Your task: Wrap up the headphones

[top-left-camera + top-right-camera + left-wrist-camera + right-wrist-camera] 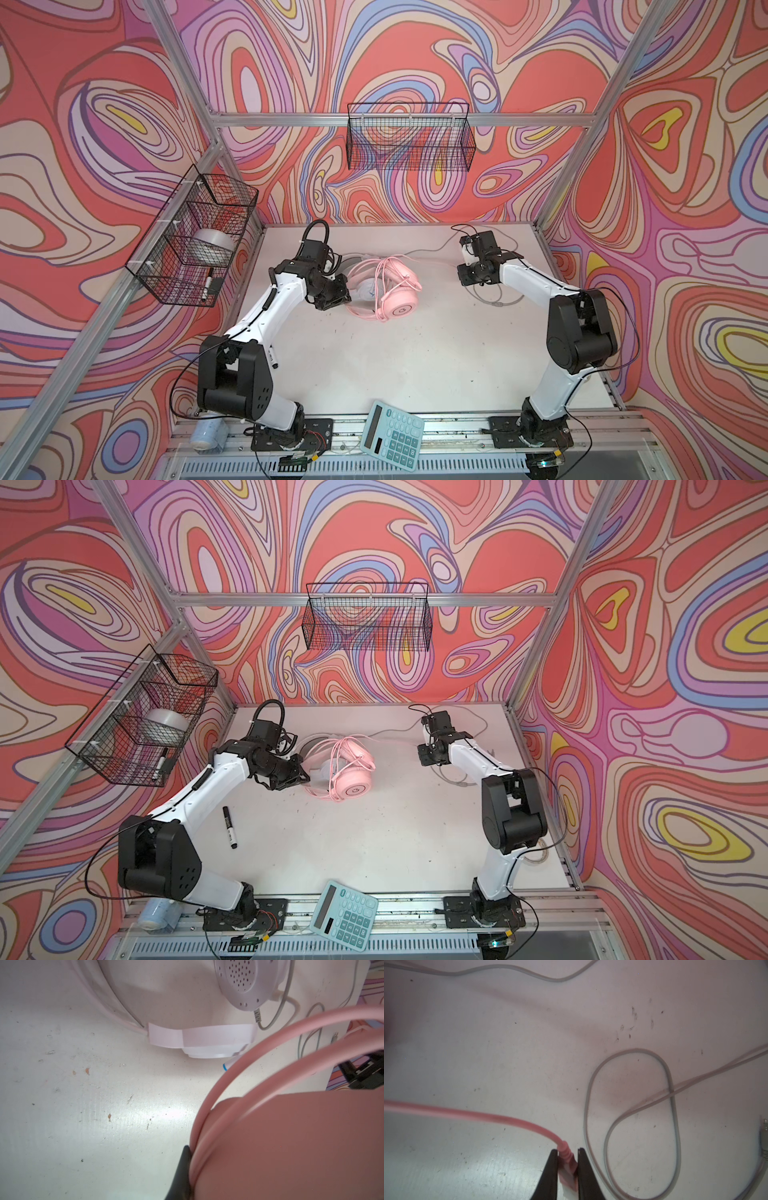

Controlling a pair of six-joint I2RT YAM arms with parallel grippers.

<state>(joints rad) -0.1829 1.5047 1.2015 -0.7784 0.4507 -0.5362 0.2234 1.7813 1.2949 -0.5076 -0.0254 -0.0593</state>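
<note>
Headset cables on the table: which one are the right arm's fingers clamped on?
The thin pink cable, pinched at its plug end between the right gripper's fingers; the thin grey cable lies loose in loops beside them, untouched.

Right gripper (567, 1150) pinching the pink plug (566, 1164), jaws tight on both sides. Pink cable (477, 1114) trails away over the table (488, 1053). Just beside, grey cable (591, 1088) lies in a crossed loop, grey plug (765, 1147) at frame's edge.

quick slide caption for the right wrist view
Right gripper clamps the pink plug; grey cable loops on the table beside it
</note>
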